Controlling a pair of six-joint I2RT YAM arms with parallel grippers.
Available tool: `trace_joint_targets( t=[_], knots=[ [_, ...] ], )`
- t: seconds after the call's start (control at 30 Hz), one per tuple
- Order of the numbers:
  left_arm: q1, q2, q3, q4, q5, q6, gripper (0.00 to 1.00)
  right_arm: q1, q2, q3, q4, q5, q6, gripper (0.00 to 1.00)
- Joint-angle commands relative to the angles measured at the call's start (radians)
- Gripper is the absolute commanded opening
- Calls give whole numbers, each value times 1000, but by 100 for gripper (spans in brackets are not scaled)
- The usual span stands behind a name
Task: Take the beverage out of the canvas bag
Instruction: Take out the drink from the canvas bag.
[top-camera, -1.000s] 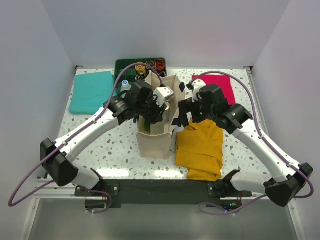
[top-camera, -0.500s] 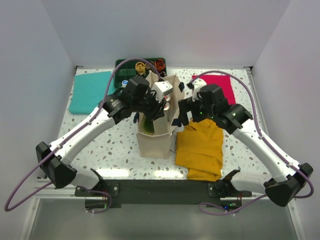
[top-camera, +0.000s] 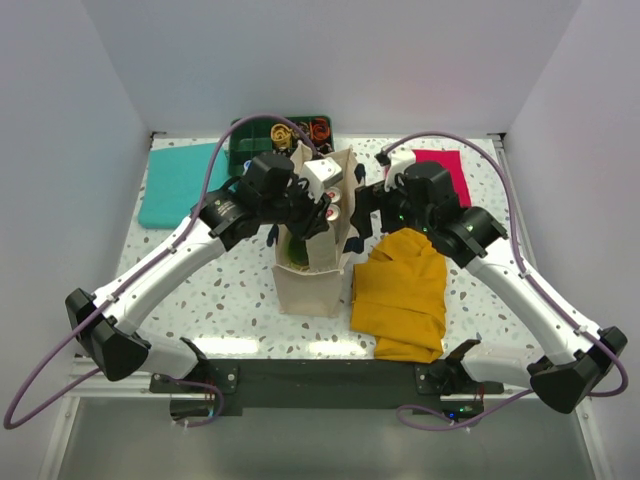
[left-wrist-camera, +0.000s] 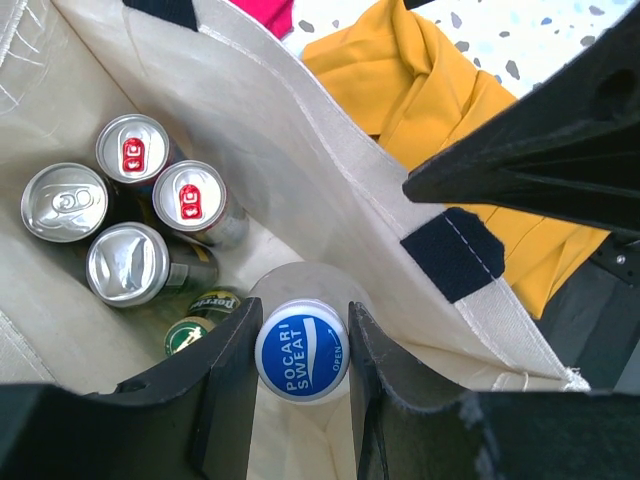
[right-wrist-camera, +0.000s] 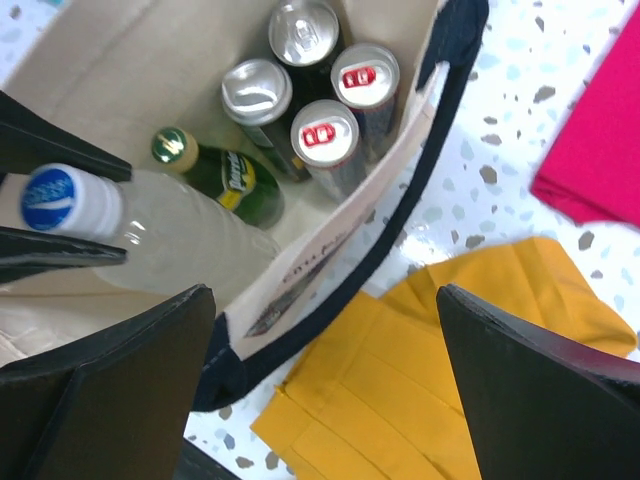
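Top view, centre: canvas bag (top-camera: 312, 285) is standing open, with a yellow cloth (top-camera: 400, 300) lying just right of it. Right gripper (right-wrist-camera: 325, 295) is hanging released, jaws wide over the bag's rim. Left gripper (left-wrist-camera: 302, 325) is clenching the bottle (left-wrist-camera: 301, 358) at its blue cap. The bottle is sitting inside the bag, lower centre of the left wrist view, beside four cans (left-wrist-camera: 127, 263).

Left tool (left-wrist-camera: 300, 338) around bottle cap (left-wrist-camera: 301, 352)

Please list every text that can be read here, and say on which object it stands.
"POCARI SWEAT": on the blue cap of the clear bottle.
Green bottle: label lettering reads "Perrier".
Canvas bag: small print on its side, too blurred to read.
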Motion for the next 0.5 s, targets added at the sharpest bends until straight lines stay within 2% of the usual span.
trace_joint_targets(
  t=[0.0,0.13,0.3,0.37,0.4,0.43,0.47],
  knots=[
    [-5,-64,65,187,18,-53,0,-2,-38,60,83,-63,11,98],
    [-5,-64,88,192,-2,-53,0,-4,-44,69,86,-77,-25,98],
    [-5,-72,82,236,-28,-62,0,-2,-13,104,42,112,-46,98],
    [-5,-72,80,247,-34,-68,0,-4,-39,32,77,196,-10,98],
    [-5,-72,78,256,-31,-71,0,-2,-62,-12,150,210,47,98],
    [-5,-73,81,255,-36,-70,0,-4,-88,-134,210,213,75,98],
    [-5,-75,82,259,-48,-73,0,-2,-137,-187,257,209,95,98]
  ],
)
